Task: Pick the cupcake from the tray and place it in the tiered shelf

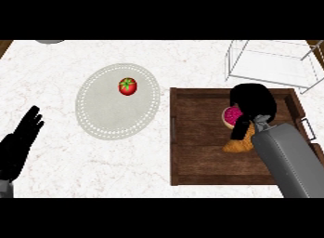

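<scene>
The cupcake (230, 115), with pink frosting, is in the dark wooden tray (191, 139) at the right, towards its far right part. My right hand (255, 98) is over it, fingers and thumb curled round it, hiding much of it. The grey right forearm comes in from the lower right across the tray. The white wire tiered shelf (274, 62) stands just beyond the tray at the top right. My left hand (17, 144) rests open at the lower left edge, fingers up.
A pale round placemat (109, 121) lies left of the tray with a red tomato (127, 86) on its far part. A grey object (49, 41) shows at the top edge. Wooden counter edges border the top corners of the white marble top.
</scene>
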